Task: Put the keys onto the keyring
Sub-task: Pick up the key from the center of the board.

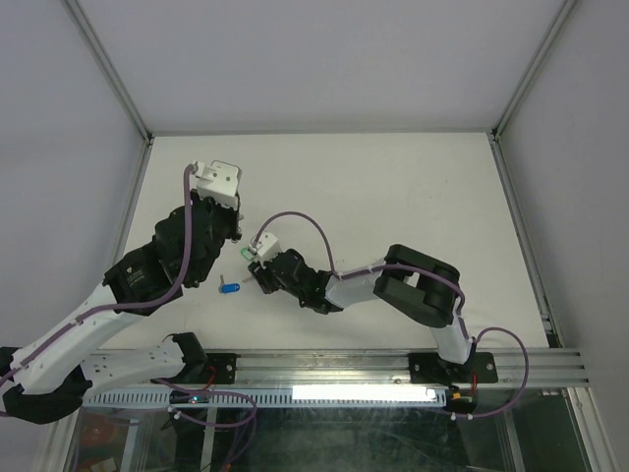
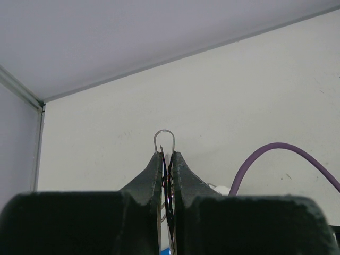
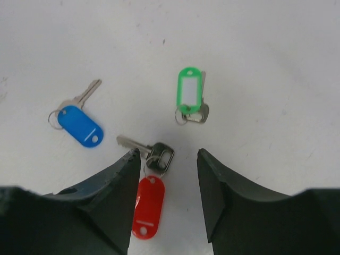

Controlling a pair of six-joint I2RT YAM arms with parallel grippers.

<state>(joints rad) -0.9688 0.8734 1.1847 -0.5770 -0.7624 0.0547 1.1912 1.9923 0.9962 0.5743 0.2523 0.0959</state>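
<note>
My left gripper [image 2: 166, 154] is shut on the keyring [image 2: 164, 138], a thin silver wire loop that sticks out above the fingertips. In the top view this gripper [image 1: 234, 234] hangs left of centre. My right gripper [image 3: 168, 154] is open and empty, low over the red key [image 3: 147, 204], whose dark-headed metal key [image 3: 159, 155] lies between the jaws. The blue key [image 3: 79, 125] lies to the left and the green key [image 3: 190, 95] beyond. In the top view the right gripper [image 1: 257, 267] sits just right of the green key [image 1: 245, 253] and the blue key [image 1: 229, 289]; the red key is hidden there.
The white table [image 1: 393, 197] is walled by grey panels on three sides. A metal rail [image 1: 393, 369] runs along the near edge. A purple cable [image 2: 276, 154] loops off the right arm close to the left gripper.
</note>
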